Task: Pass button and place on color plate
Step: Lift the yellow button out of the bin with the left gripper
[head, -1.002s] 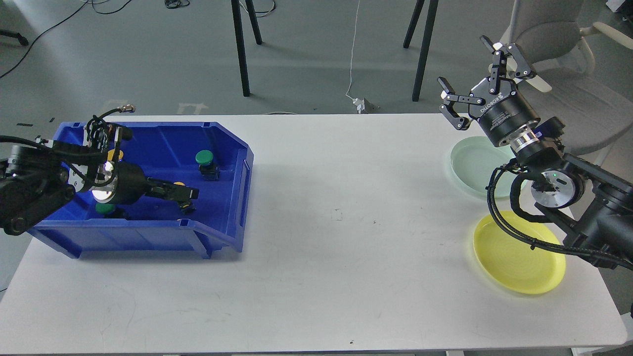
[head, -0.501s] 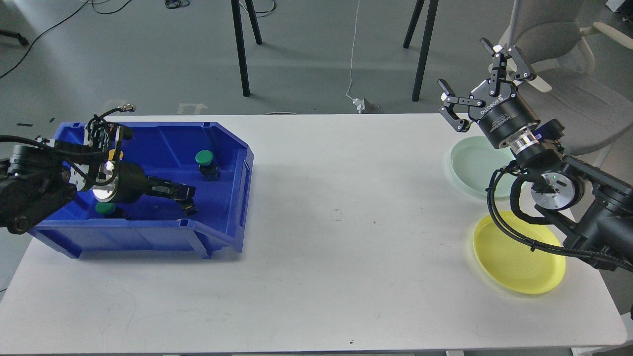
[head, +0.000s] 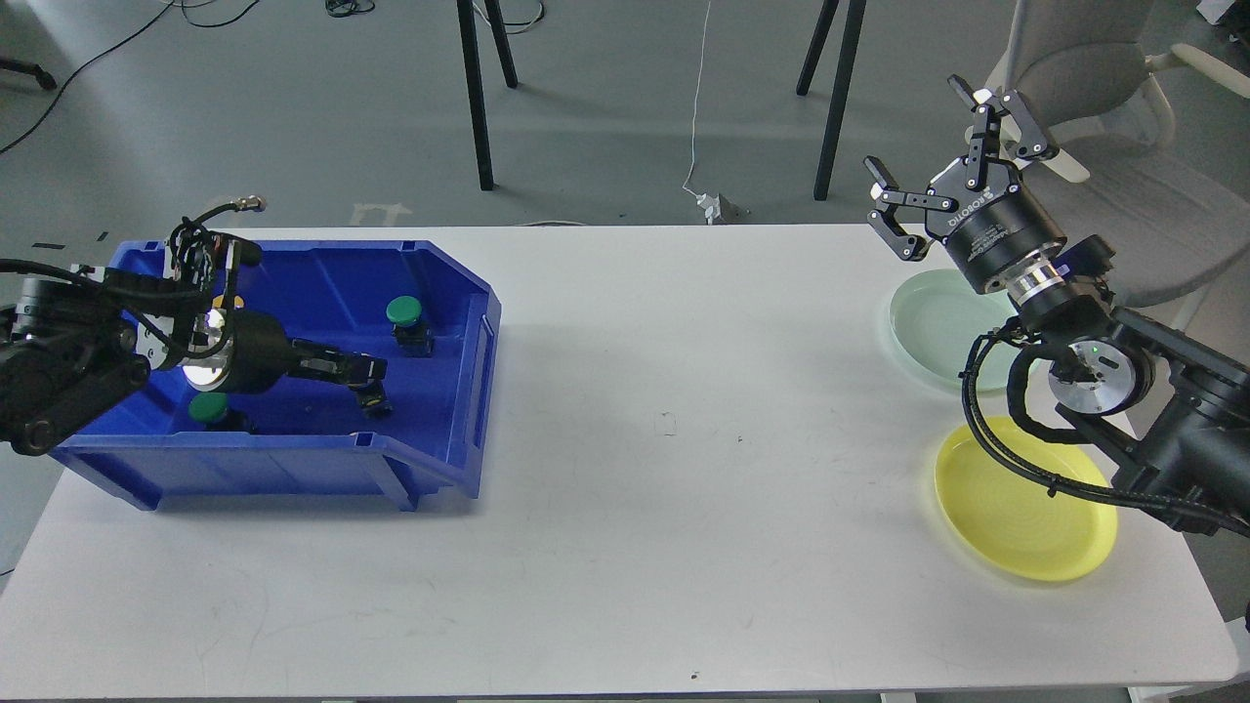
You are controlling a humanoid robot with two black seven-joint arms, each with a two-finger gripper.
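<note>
My left gripper (head: 369, 377) reaches low inside the blue bin (head: 430, 469). Its fingers look closed on a small button whose black base (head: 377, 401) hangs just under the fingertips; its cap is hidden. A green button (head: 403, 312) stands at the bin's back right. Another green button (head: 206, 408) sits under my left wrist, and a yellow one (head: 220, 302) peeks out behind it. My right gripper (head: 949, 164) is open and empty, raised above the pale green plate (head: 936, 327). The yellow plate (head: 1020, 513) lies nearer, at the right.
The bin stands on the left of the white table (head: 664, 488). Both plates lie near the table's right edge, partly covered by my right arm. A grey chair (head: 1104, 88) and black stand legs are behind the table.
My left gripper has closed over the yellow-capped button seen earlier and lifted slightly, drawing back a little. The right arm has barely moved.
</note>
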